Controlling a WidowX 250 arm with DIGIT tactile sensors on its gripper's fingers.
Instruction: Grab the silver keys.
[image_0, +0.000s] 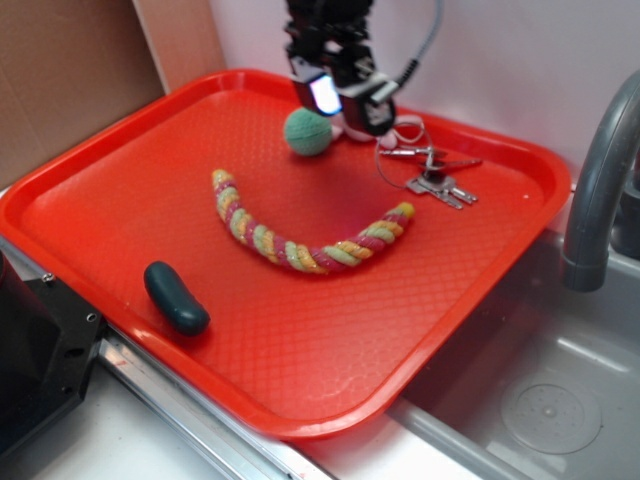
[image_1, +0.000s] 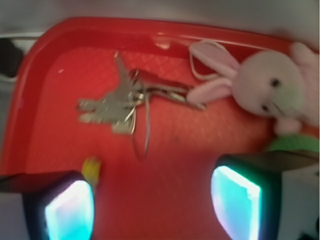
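Red plastic tray, taken as landmark for all entries.

Item 1, the silver keys: a small bunch on a thin wire ring, lying flat on the tray floor near its far right corner. In the wrist view the blades fan toward the left rim, the wire loop trails toward the camera, and one end touches the ear of item 2.

Item 2, pink plush bunny: at the tray's far rim, just beside the keys, with a pale loop.

Item 3, green ball: far middle of the tray, just beside the gripper.

Item 4, braided rope toy: curved across the tray centre.

Item 5, dark oblong object: near the tray's front left rim.

Item 6, gripper: above the tray's far edge between ball and keys, jaws apart, nothing between the lit pads.

Step in hand, as judged: approach; the keys are not yet touched. Next move calls for travel toward the bunch, centring over the clustered blades, keeping clear of the bunny, then descent to the tray floor, since flat keys offer little height to pinch.
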